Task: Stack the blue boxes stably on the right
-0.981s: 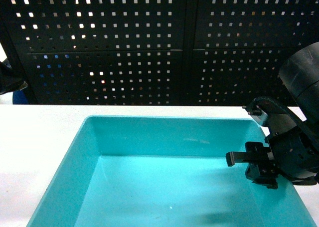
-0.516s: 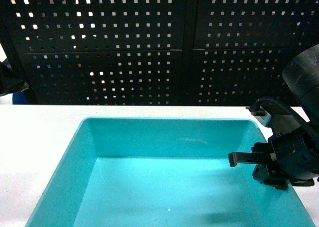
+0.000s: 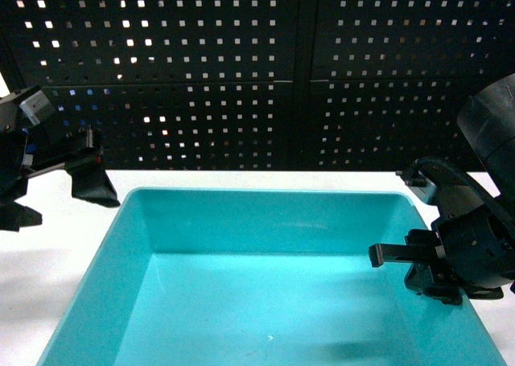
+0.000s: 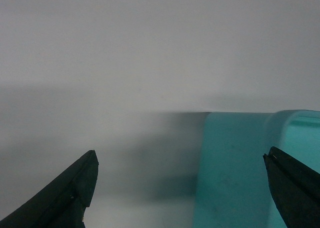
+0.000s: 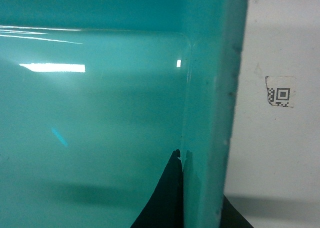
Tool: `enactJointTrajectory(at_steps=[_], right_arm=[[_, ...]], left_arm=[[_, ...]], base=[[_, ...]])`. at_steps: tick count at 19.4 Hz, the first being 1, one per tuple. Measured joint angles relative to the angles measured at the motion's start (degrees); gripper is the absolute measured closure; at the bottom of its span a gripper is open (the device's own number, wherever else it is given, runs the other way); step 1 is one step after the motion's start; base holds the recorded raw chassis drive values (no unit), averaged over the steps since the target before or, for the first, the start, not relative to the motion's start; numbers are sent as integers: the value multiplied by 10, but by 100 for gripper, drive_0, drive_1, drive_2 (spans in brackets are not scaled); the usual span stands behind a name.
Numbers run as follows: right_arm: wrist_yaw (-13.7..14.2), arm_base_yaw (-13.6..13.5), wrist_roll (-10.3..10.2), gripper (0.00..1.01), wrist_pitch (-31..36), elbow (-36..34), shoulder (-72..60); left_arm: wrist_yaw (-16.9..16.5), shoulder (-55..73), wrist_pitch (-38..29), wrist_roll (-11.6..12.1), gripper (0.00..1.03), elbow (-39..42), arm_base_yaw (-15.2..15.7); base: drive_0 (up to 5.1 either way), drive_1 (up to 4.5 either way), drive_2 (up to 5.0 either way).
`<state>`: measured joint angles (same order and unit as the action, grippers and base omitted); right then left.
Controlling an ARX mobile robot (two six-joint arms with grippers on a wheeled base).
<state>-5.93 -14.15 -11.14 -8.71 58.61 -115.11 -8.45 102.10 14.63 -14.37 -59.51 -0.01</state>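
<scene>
The light turquoise blue box [image 3: 273, 217] fills the lower middle of the head view, open side up on the white table. My right gripper [image 3: 425, 268] is shut on its right wall. In the right wrist view one finger [image 5: 170, 198] lies inside that box [image 5: 100, 112] and the other outside, with the wall pinched between them. My left gripper [image 3: 56, 201] hangs open beside the far-left corner. The left wrist view has its gripper [image 4: 180, 155] spread wide, with the box corner [image 4: 235, 163] between the fingers and untouched. The dark blue box is out of view.
A black perforated panel [image 3: 241, 76] stands behind the white table [image 3: 64, 245]. A small QR sticker [image 5: 280, 92] lies on the table just right of the box's wall.
My left gripper has come into the head view from the left edge and now sits by the box's far-left corner. The right gripper and the box have barely moved.
</scene>
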Motion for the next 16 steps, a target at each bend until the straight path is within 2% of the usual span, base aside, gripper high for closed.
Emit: enactJointTrajectory(at_steps=[5, 8, 13, 16], right_arm=[[-3, 7, 8, 99, 15, 0, -10], [-5, 9, 14, 99, 23, -1, -12], [-11, 14, 18, 99, 37, -3, -14], [-9, 12, 18, 99, 46, -9, -12]], left_arm=[[39, 6, -46, 18, 5, 29, -30], [59, -31, -56, 24, 5, 37, -46], [31, -122, -37, 28, 5, 34, -55], [23, -138, -30, 28, 5, 41, -45]], base=[[0, 0, 0], [0, 0, 0], [0, 0, 0], [0, 0, 0]])
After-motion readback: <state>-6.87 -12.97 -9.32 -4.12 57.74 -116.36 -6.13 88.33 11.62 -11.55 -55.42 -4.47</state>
